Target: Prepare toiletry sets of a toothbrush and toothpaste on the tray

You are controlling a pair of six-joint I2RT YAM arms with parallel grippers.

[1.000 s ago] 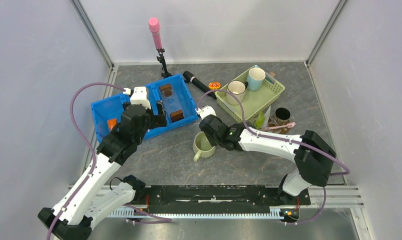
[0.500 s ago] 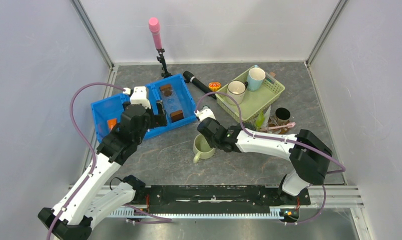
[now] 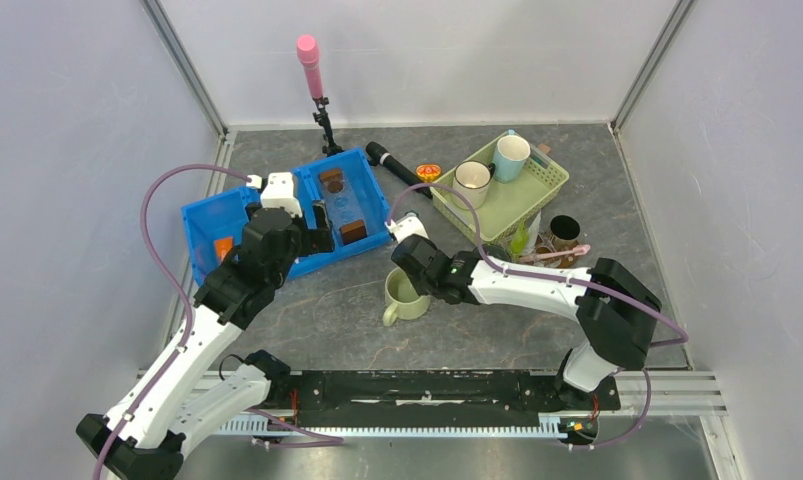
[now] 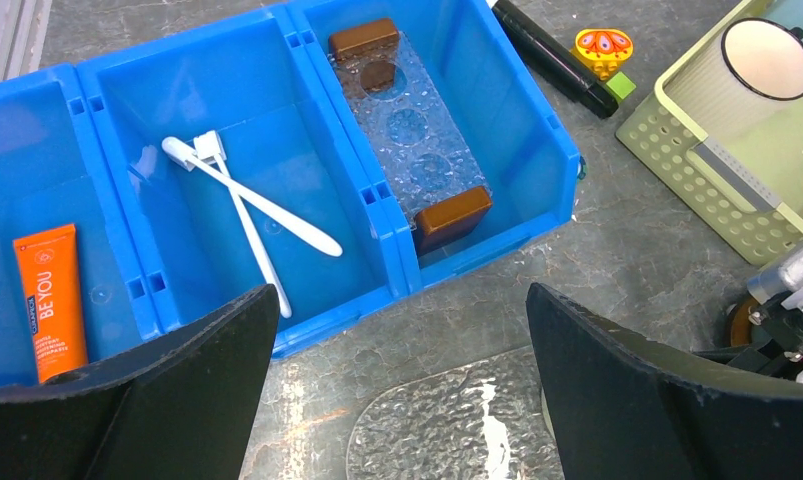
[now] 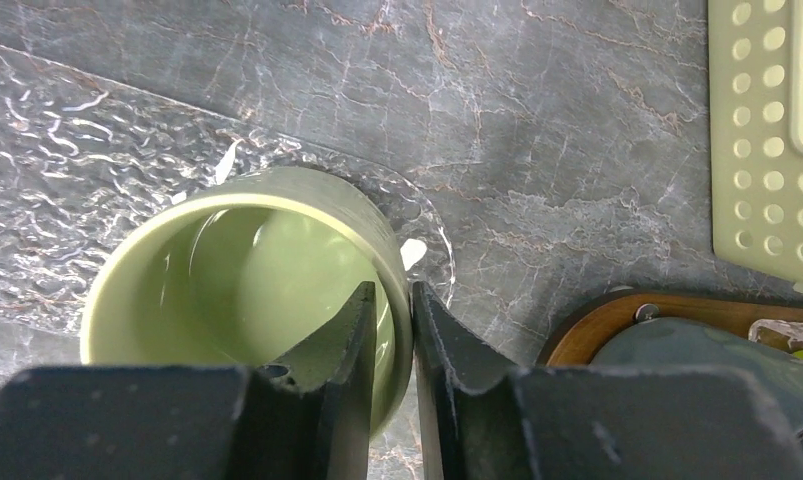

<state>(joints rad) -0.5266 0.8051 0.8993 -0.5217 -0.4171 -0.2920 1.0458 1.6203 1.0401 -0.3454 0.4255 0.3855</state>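
My right gripper was clamped on the wall of the green mug, one finger inside the rim and one outside. The mug stood upright off the tray, which lay at 2 o'clock in that wrist view. My left gripper hung wide apart over the blue bin; two crossed white toothbrushes lay at 10 o'clock from it, long axes roughly 10-to-4 and 11-to-5, so I judged the left arm nearer.

Orange tube reads "BE YOU" (smaller print illegible).
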